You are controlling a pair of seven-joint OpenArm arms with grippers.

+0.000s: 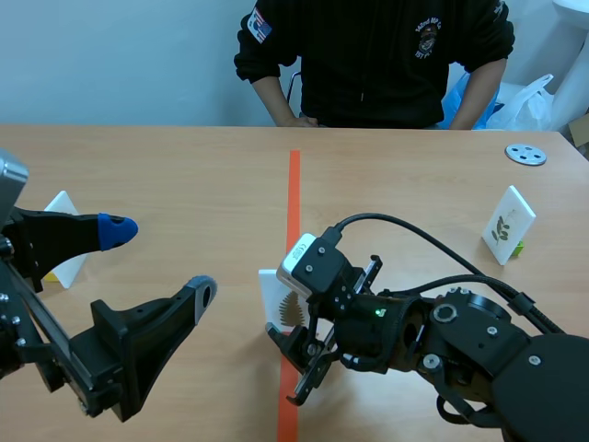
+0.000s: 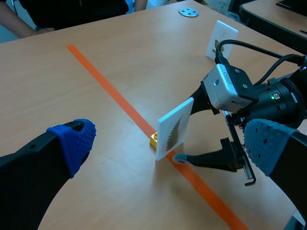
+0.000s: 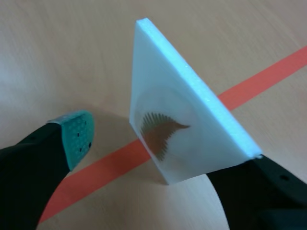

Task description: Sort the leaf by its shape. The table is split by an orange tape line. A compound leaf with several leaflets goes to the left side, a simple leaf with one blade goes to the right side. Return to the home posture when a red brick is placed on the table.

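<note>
Leaf card (image 1: 278,296), a white board printed with a brown feathery leaf, stands in the scene view right at the orange tape line (image 1: 294,184), on its left edge, near the middle of the bench (image 1: 184,166). The right hand (image 1: 299,361) comes in low from the right and sits at the card's foot. The left hand (image 1: 156,262) hangs well to the left of the card, spread wide and holding nothing, one finger tipped with a blue pad. Behind that finger a second white card (image 1: 63,204) partly shows; a third card (image 1: 508,224) with a dark leaf print stands far on the right side, a grey disc (image 1: 525,154) beyond it. A person (image 1: 368,55) in a black top sits across the bench. In the left wrist view the card (image 2: 175,128) stands on a small yellow block (image 2: 154,140) touching the tape line, with the right hand's two fingers either side of it: one low in front, its green pad (image 2: 180,158) just beside the card's bottom corner, the other behind the card. In the right wrist view the card (image 3: 177,115) leans between the hand's own fingers: the green pad (image 3: 76,133) is clear of its printed face, bench showing between them, while the other finger (image 3: 254,187) meets the card's lower corner from behind, so the hand is parted and not clamped on the card.
</note>
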